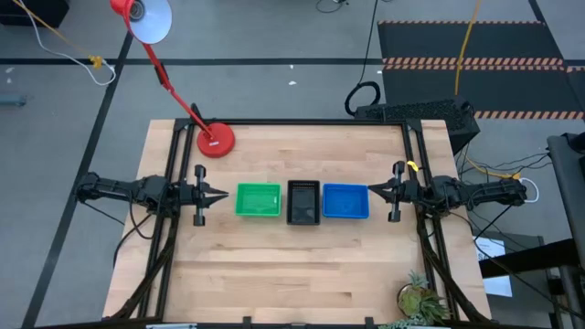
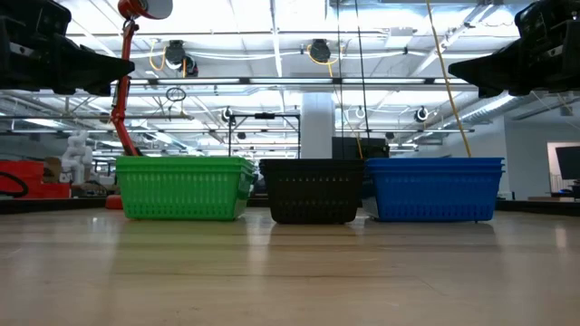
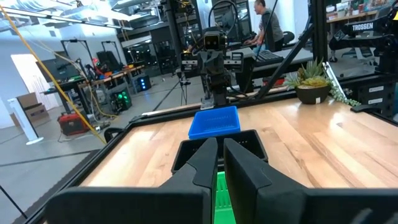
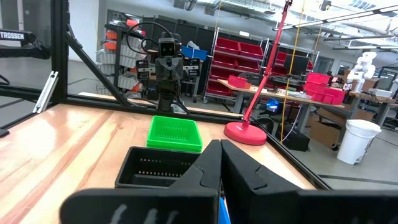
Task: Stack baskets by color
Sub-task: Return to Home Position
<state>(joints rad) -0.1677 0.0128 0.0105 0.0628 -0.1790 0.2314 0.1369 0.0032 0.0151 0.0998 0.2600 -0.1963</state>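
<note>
Three basket stacks stand in a row at the table's middle, bottoms on the wood: green (image 1: 259, 200) on the left, black (image 1: 303, 202) in the centre, blue (image 1: 345, 202) on the right. In the low view the green (image 2: 184, 187) and blue (image 2: 433, 188) show nested rims; the black (image 2: 314, 190) stands between them. My left gripper (image 1: 224, 195) hovers shut and level just left of the green stack, above the table. My right gripper (image 1: 370, 190) hovers shut just right of the blue stack. Both hold nothing.
A red lamp base (image 1: 216, 141) stands at the table's far left, its arm slanting up beyond the far edge. A potted plant (image 1: 420, 300) sits at the near right corner. Black frame rails (image 1: 174, 155) run along the table's sides. A person (image 3: 268, 25) sits beyond the table.
</note>
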